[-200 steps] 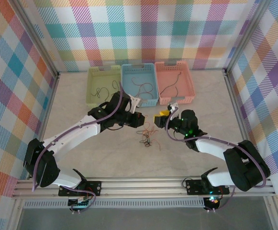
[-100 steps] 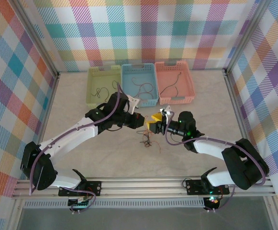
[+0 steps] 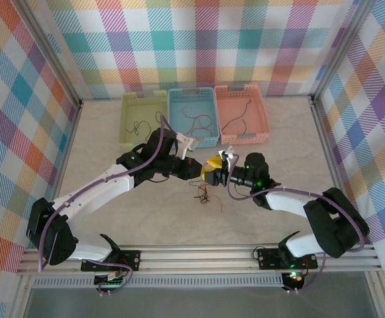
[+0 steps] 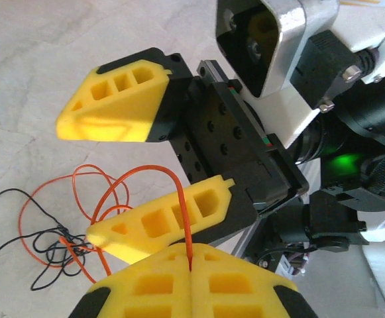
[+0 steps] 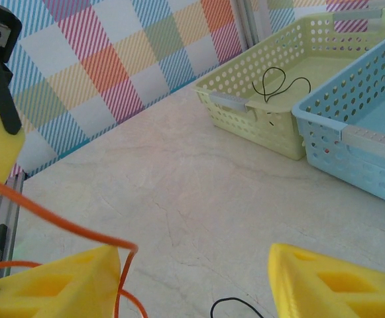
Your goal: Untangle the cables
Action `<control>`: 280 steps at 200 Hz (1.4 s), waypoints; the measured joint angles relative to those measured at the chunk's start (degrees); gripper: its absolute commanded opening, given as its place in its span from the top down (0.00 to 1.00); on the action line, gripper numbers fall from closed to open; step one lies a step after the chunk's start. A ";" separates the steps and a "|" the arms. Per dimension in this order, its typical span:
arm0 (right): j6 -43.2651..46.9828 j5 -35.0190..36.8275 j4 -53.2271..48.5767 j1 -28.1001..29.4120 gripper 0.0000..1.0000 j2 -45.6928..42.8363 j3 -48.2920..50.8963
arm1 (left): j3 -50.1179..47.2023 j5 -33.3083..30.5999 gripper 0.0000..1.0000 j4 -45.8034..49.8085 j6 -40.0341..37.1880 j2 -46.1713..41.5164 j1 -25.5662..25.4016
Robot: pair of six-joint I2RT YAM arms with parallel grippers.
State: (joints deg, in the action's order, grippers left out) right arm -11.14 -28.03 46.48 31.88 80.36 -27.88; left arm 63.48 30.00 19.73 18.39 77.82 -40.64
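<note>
The cables (image 3: 205, 194) lie as a small orange and black tangle on the table, just below both grippers. My left gripper (image 4: 191, 265) is shut on an orange cable (image 4: 179, 199), which arches up out of the tangle (image 4: 66, 242). My right gripper (image 4: 75, 177) faces it, open, and the orange strand loops over its lower finger (image 4: 162, 222). In the right wrist view the right gripper (image 5: 195, 278) is open, with the orange cable (image 5: 122, 265) lying against the inner side of its left finger (image 5: 53, 281). A black cable (image 5: 235, 305) shows on the table below. From above, the left gripper (image 3: 199, 169) and the right gripper (image 3: 215, 165) almost touch.
Three baskets stand in a row at the back: green (image 3: 123, 122), blue (image 3: 193, 91) and pink (image 3: 242, 88), each with thin cables inside. The green basket (image 5: 245, 109) and the blue basket (image 5: 371, 139) lie beyond the right gripper. Plaid walls close the table in.
My right gripper has moved left until it meets the left gripper, and its jaws have spread wider. The left arm has shifted slightly right, still gripping the orange cable.
</note>
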 measured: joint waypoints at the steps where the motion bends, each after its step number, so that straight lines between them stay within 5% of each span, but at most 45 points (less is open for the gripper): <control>1: 0.00 0.00 0.02 0.00 0.39 0.02 0.00 | -0.04 0.11 1.00 -0.02 0.04 0.00 0.00; 157: -1.29 4.48 -6.69 0.42 0.54 3.06 -5.09 | -0.46 6.27 1.00 -3.69 3.63 -3.26 -0.68; 280: -1.66 20.00 -17.79 0.42 0.77 3.78 -7.69 | 0.24 2.56 1.00 -2.69 5.01 -12.63 -1.99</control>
State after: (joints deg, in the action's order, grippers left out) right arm -12.80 -8.03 28.69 32.29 84.14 -35.57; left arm 63.72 32.56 17.04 23.40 65.19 -42.63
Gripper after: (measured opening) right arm 0.237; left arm 0.057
